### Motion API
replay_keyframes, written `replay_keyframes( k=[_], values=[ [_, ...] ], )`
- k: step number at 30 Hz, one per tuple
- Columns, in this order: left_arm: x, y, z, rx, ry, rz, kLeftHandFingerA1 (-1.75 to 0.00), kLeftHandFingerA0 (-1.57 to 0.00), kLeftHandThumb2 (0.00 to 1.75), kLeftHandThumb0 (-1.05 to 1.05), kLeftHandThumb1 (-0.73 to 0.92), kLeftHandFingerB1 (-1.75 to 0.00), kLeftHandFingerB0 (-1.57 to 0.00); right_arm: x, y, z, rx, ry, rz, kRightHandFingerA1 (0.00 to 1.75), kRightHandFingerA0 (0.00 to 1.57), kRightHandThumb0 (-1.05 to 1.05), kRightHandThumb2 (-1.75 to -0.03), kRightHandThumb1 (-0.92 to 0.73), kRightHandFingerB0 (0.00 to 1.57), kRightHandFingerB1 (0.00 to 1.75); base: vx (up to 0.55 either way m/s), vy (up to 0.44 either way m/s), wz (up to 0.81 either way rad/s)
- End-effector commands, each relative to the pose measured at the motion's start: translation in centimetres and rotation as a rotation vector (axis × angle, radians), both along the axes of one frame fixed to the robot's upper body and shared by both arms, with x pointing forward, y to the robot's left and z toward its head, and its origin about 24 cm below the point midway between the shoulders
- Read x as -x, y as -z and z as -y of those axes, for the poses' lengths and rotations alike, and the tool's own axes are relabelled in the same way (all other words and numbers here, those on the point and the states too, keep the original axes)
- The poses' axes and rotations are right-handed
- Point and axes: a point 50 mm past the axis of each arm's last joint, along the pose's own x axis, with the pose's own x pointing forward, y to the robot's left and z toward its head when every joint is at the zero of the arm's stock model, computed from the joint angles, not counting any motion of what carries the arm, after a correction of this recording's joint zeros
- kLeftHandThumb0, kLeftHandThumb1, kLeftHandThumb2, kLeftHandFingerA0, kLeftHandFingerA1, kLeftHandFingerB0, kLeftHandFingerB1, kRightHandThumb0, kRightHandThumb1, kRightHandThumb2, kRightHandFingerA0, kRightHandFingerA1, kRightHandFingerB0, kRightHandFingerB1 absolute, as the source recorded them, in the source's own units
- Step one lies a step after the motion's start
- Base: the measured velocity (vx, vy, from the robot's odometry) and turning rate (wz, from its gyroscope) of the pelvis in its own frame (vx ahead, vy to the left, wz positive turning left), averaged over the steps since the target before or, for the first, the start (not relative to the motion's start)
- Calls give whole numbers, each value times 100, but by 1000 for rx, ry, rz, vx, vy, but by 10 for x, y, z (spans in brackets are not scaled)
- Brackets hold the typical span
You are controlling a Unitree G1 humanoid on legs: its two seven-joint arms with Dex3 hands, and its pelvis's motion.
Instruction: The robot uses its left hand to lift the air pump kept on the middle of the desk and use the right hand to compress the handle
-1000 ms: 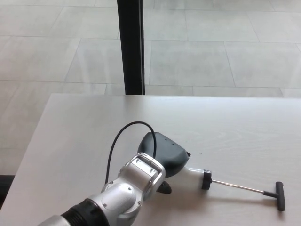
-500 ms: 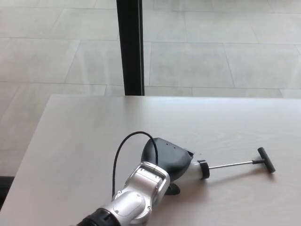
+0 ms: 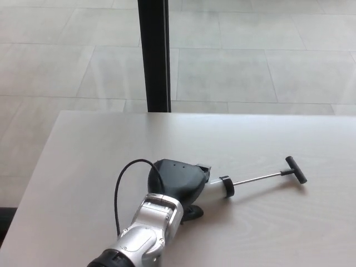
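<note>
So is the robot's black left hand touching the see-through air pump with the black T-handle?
Touching. The head view shows the left hand wrapped over the air pump barrel, no gap visible.

Bare desk (image 3: 289, 233) all around the pump handle (image 3: 296, 169), nothing blocking from the right.

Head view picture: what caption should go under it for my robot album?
The robot's left hand grips the air pump over the pale desk, its T-handle pulled out to the right.
</note>
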Motion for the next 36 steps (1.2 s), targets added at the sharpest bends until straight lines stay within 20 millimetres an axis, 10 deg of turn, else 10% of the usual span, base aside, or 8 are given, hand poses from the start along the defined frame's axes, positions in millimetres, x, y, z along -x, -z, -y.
replay_keyframes(
  k=[1,4,6,7,16,32,33,36],
  values=[
    [5,11,-25,135,-79,24,-150,-78,74,-20,75,-70,-67,2,-2,-3,19,39,48,59,61,-53,-66,-84,49,35,0,0,0],
    [8,15,-31,138,-84,46,-153,-80,76,-19,76,-68,-69,1,-2,-5,23,29,41,56,60,-54,-66,-84,48,35,0,0,0],
    [6,11,-43,212,-136,32,-172,-86,74,-23,83,-108,-70,-9,-23,-10,20,-39,141,62,51,-52,-97,-69,37,49,0,0,0],
    [7,12,-45,222,-143,26,-175,-96,86,-19,75,-137,-66,-12,-27,-13,37,-51,133,52,59,-48,-66,-85,44,34,0,0,0],
    [21,7,-53,355,-102,39,-175,-85,97,-17,62,-154,-74,-45,-88,-30,147,-161,222,60,54,-58,-66,-83,47,36,0,0,0],
    [36,-8,-44,336,79,107,-175,-92,114,-20,50,-155,-74,-107,-113,-117,211,-567,105,57,44,-68,-66,-89,37,38,0,0,0],
    [34,-16,-44,319,95,134,-140,-124,116,-23,45,-123,-100,-112,-110,-125,209,-588,85,55,38,-74,-67,-91,33,36,0,0,0],
    [30,-32,-42,356,94,168,-142,-127,119,-25,45,-123,-101,-122,-102,-142,212,-660,35,52,34,-79,-68,-92,30,35,0,0,0]
  ],
)
